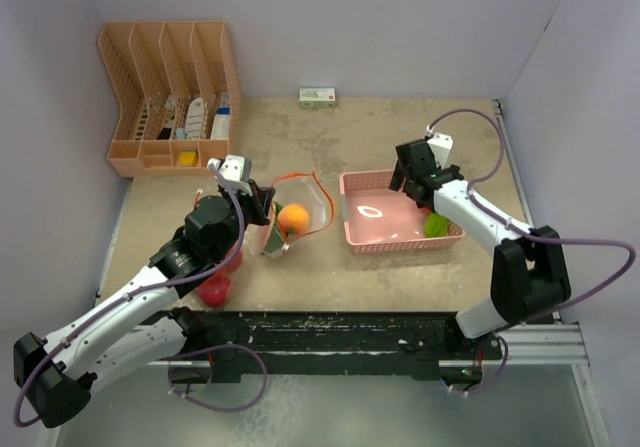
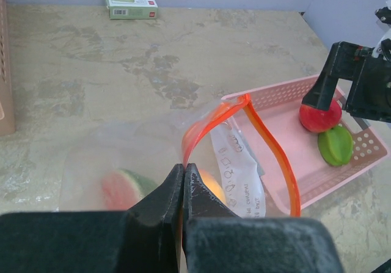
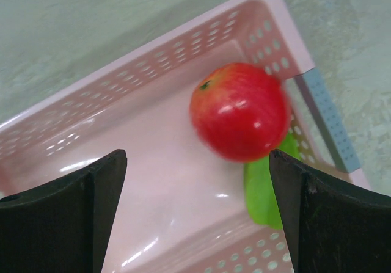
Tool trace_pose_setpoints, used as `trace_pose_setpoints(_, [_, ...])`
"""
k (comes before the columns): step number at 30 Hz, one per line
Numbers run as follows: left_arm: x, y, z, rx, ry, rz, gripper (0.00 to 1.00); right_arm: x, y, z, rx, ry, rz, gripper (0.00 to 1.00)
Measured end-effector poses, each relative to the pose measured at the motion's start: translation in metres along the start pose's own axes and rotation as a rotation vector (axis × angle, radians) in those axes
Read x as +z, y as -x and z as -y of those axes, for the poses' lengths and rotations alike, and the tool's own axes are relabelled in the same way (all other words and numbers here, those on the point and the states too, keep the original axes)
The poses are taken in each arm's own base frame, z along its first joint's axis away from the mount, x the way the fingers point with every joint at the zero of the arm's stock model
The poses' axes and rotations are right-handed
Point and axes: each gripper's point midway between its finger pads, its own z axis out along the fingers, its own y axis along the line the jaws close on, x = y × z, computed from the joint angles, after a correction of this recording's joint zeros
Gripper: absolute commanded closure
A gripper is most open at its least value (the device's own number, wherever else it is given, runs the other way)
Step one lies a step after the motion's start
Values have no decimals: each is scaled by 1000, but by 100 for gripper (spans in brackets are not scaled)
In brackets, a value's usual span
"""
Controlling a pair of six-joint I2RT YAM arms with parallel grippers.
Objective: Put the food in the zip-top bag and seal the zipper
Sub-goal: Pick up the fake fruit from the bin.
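Observation:
A clear zip-top bag (image 1: pixel 310 199) with an orange zipper rim (image 2: pixel 269 141) stands open at mid-table. My left gripper (image 1: pixel 262 207) is shut on the rim's near edge, also seen in the left wrist view (image 2: pixel 183 168). Inside the bag lie a peach-orange fruit (image 1: pixel 293 217) and a watermelon slice (image 2: pixel 122 187). My right gripper (image 1: pixel 413 191) hangs open over the pink basket (image 1: pixel 360 243), its jaws (image 3: pixel 197 160) wide apart just above a red apple (image 3: pixel 239 111) without touching it. A green piece (image 3: pixel 266 190) lies beside the apple. Another red piece (image 1: pixel 213 289) lies on the table under my left arm.
An orange slotted organizer (image 1: pixel 170 97) with small packets stands at the back left. A small white-and-green box (image 1: pixel 317 96) lies by the back wall. The basket's far-left half shows bare floor (image 3: pixel 122 120).

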Motion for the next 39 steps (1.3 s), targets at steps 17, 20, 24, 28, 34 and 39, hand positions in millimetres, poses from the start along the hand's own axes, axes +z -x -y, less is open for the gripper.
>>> trace_pose_setpoints(17, [0,-10,0,6,-14,-25,100,63,-25,31,-51,-176,-82,8])
trace_pose_setpoints(20, [-1,-11,0,7,-13,-28,100,65,-29,23,-45,-128,-96,22])
trace_pose_setpoints(24, [-1,-12,0,8,-12,-30,100,62,-32,18,-44,-82,-92,45])
trace_pose_setpoints(28, [-1,-13,-1,9,-10,-36,100,53,-38,18,-46,-33,-100,67])
trace_pose_setpoints(34, [0,-14,-2,11,-5,-38,100,23,-33,8,-28,101,-80,75])
trace_pose_setpoints(39, [1,-17,-4,15,8,-45,100,-48,-11,-45,-56,373,35,76])
